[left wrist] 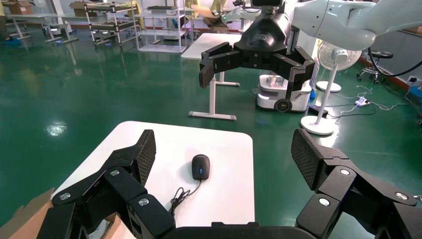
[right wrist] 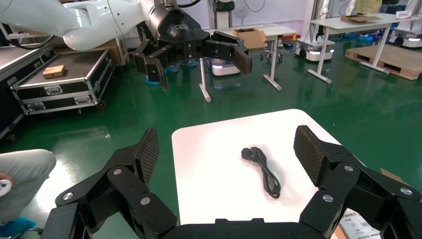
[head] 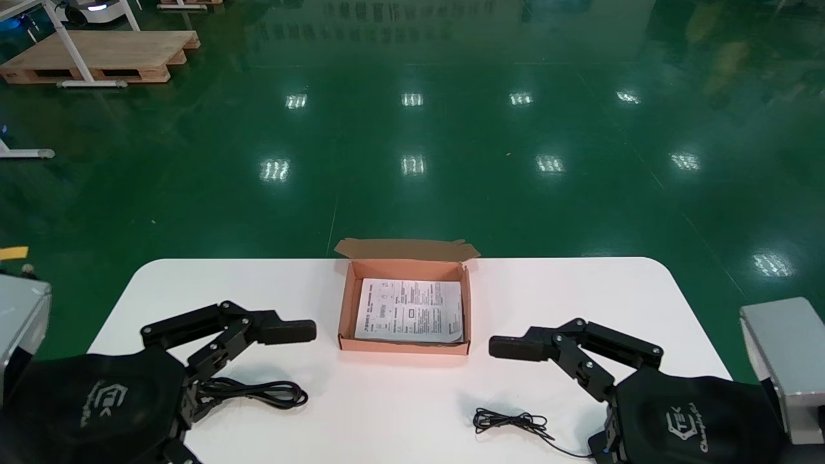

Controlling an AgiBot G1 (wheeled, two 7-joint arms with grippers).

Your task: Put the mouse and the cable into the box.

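Note:
An open cardboard box (head: 346,308) stands mid-table with a printed sheet (head: 410,309) lying inside. The black power cable (head: 258,390) lies coiled at the front left, seen also as cable (right wrist: 262,169). My left gripper (head: 254,377) hovers over it, open and empty, jaws wide in its own view (left wrist: 224,154). The black mouse (left wrist: 200,167) sits at the front right with its thin cord (head: 509,422) bunched beside it. In the head view the right wrist mostly hides the mouse. My right gripper (head: 535,396) is open above it, empty (right wrist: 227,149).
The white table (head: 399,412) has rounded corners, with green floor beyond its edges. The box's back flap (head: 406,249) stands open toward the far side. Grey housings (head: 783,361) flank the table. A wooden pallet (head: 97,55) lies far off on the floor.

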